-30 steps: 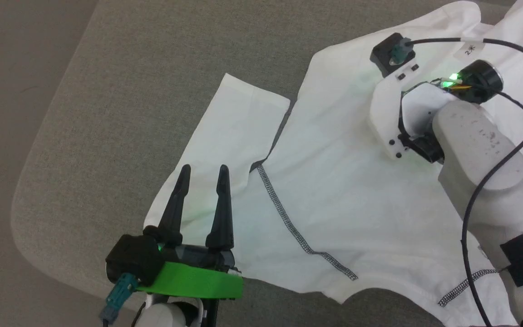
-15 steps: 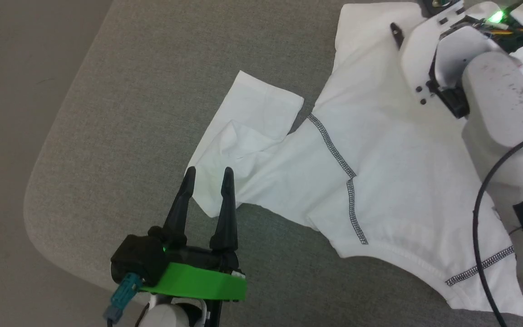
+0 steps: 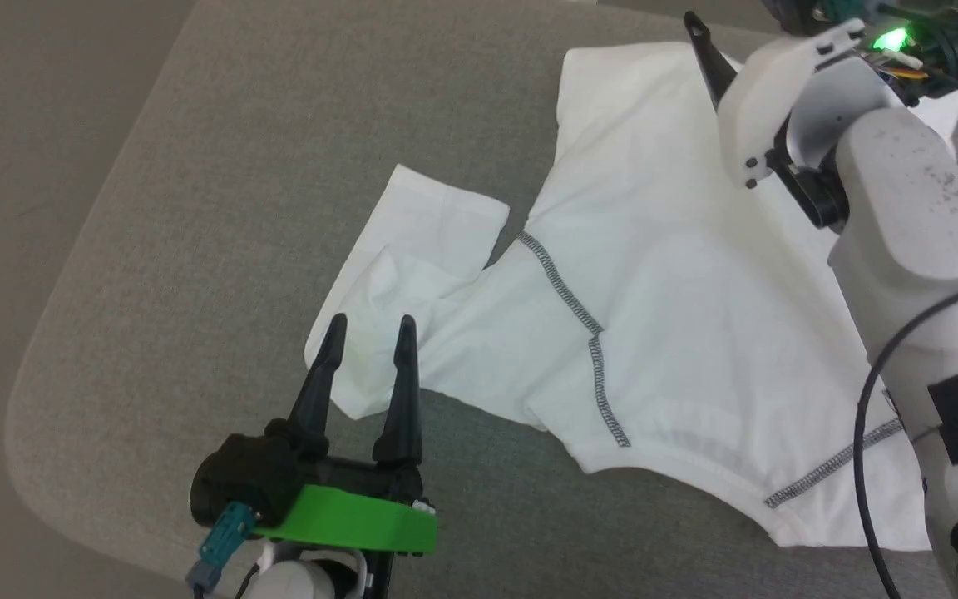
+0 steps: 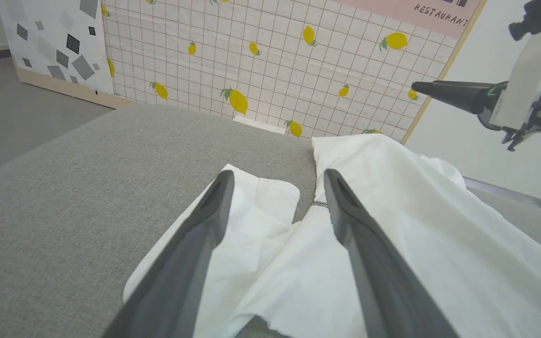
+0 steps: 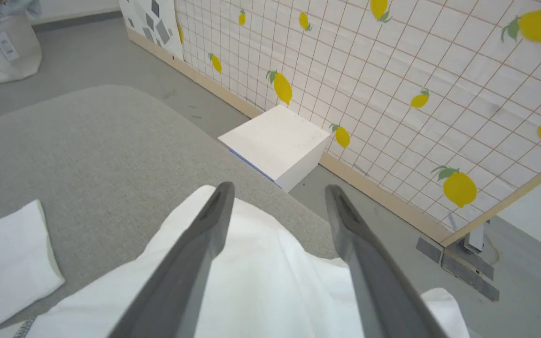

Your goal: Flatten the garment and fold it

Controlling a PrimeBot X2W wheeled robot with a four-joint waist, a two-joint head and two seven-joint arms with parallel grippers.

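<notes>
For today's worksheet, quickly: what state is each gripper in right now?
Left gripper: open, holding nothing, over the garment.
Right gripper: open, holding nothing.

Our left gripper (image 3: 372,323) has two long, dark, tapering fingers (image 3: 318,383) set on a black housing (image 3: 250,482). A bright green bracket (image 3: 346,520) runs below the housing, with a teal plug (image 3: 225,537) at one side and a white wrist (image 3: 296,582) beneath. Our right forearm (image 3: 911,208) is pale grey, rounded and flecked with dark scuffs. At its end sits a white curved plate (image 3: 766,100) with small dark screws (image 3: 750,162), beside a green light (image 3: 891,37). A black cable (image 3: 859,449) trails along the forearm, and black patches (image 3: 957,412) mark its side. Our right gripper (image 5: 280,189) shows the same dark grey tapering shape.
</notes>
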